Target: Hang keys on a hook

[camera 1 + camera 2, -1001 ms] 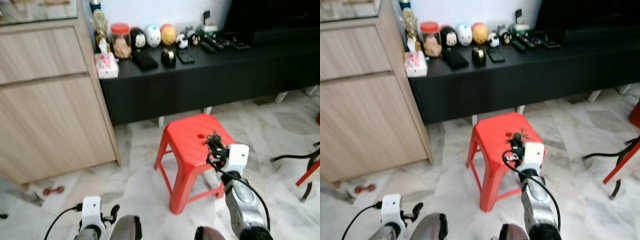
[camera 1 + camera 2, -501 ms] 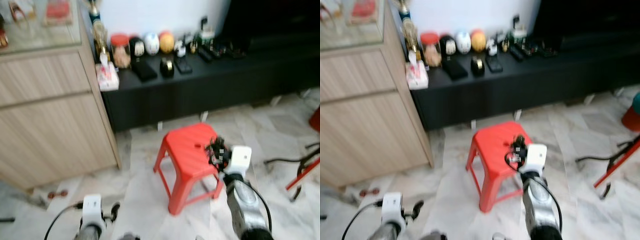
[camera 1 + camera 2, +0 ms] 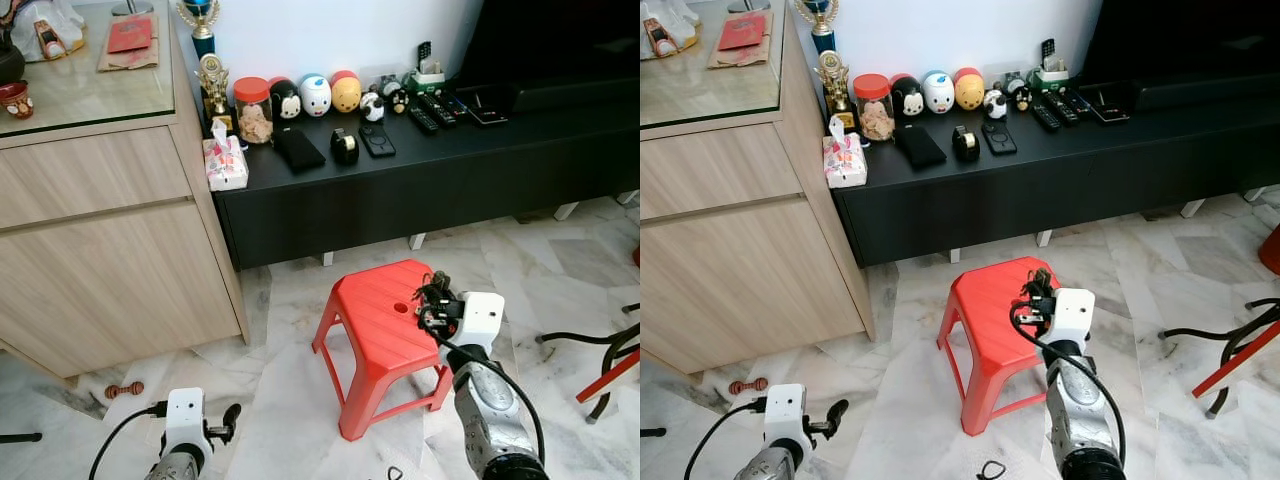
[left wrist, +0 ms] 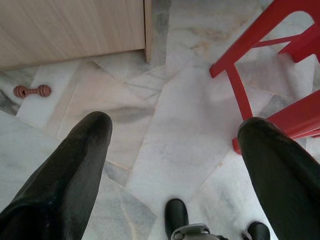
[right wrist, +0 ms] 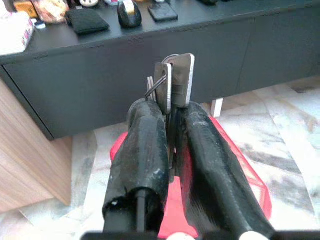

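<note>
Right gripper (image 5: 172, 112) clenched on the keys (image 5: 174, 82), held up over the red stool (image 3: 385, 315) at lower centre of the head views. In the right wrist view the flat metal key heads and ring stand up just past the fingertips (image 5: 147, 117), pinched between the two black fingers with the ring showing at the near side. No hook can be made out in these frames; judged step is carrying the keys while looking for one. To do it well: keep the pinch firm, hold the ring end clear and forward so it can be slipped over a peg, and move steadily so the bunch does not swing. Left gripper (image 4: 172, 150) hangs low over the marble floor (image 4: 180, 125), fingers spread wide apart, holding nothing. Black console (image 3: 420, 160) with ornaments lies across the upper frame, wooden cabinet (image 3: 110, 250) at left.
</note>
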Motion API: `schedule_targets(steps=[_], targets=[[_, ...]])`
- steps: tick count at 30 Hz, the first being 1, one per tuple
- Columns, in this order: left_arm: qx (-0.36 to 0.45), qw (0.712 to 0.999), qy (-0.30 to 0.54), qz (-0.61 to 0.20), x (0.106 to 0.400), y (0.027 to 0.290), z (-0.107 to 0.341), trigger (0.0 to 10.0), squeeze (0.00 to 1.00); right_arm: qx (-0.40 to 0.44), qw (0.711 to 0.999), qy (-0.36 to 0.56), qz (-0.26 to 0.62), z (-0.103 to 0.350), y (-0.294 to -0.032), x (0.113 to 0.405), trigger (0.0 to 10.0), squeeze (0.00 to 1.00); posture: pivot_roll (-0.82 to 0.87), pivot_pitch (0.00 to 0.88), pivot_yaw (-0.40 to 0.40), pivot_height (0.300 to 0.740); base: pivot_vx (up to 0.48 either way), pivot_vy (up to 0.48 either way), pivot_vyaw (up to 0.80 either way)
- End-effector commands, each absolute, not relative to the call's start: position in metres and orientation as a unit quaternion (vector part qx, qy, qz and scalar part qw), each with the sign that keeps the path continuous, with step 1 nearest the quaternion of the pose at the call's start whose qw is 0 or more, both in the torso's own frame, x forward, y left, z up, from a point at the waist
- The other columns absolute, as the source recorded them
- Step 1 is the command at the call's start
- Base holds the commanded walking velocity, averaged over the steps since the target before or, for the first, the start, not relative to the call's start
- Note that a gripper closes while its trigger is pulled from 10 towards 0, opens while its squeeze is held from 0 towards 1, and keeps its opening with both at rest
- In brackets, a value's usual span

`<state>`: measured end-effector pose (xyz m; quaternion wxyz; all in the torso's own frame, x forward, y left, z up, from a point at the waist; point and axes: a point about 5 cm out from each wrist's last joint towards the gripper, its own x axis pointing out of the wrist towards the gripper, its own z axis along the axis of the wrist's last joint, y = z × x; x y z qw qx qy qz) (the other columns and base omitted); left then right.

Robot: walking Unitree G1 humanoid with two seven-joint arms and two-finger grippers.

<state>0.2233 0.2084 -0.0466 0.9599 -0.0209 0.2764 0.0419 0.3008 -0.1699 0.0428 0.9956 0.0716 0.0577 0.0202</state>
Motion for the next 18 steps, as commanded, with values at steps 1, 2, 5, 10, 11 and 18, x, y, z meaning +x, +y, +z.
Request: schedule_targets(steps=[1, 2, 5, 10, 11, 18], targets=[[-0.021, 0.955, 0.293, 0.041, 0.218, 0.207, -0.052, 10.0, 0.00, 0.070, 0.994, 0.089, -0.003, 0.029, -0.179, 0.293, 10.0, 0.00, 0.10, 0.056, -0.062, 0.740, 0.000, 0.000, 0.00], [-0.021, 0.955, 0.294, 0.041, 0.218, 0.207, -0.052, 10.0, 0.00, 0.067, 0.992, 0.107, -0.017, 0.022, -0.183, 0.289, 10.0, 0.00, 0.10, 0.056, -0.062, 0.740, 0.000, 0.000, 0.00], [-0.020, 0.955, 0.294, 0.041, 0.218, 0.206, -0.052, 10.0, 0.00, 0.060, 0.985, 0.149, -0.063, 0.005, -0.197, 0.277, 10.0, 0.00, 0.11, 0.056, -0.061, 0.740, 0.000, 0.000, 0.00], [-0.020, 0.954, 0.296, 0.042, 0.217, 0.207, -0.052, 10.0, 0.00, 0.066, 0.962, 0.235, -0.121, -0.025, -0.214, 0.251, 10.0, 0.00, 0.11, 0.050, -0.058, 0.740, 0.000, 0.000, 0.00], [-0.020, 0.954, 0.297, 0.042, 0.216, 0.207, -0.053, 10.0, 0.00, 0.072, 0.951, 0.269, -0.134, -0.037, -0.218, 0.238, 10.0, 0.00, 0.11, 0.049, -0.055, 0.740, 0.000, 0.000, 0.00], [-0.019, 0.951, 0.307, 0.036, 0.214, 0.208, -0.055, 10.0, 0.00, 0.039, 0.909, 0.389, -0.141, -0.073, -0.222, 0.186, 10.0, 0.00, 0.10, 0.041, -0.043, 0.740, 0.000, 0.000, 0.00]])
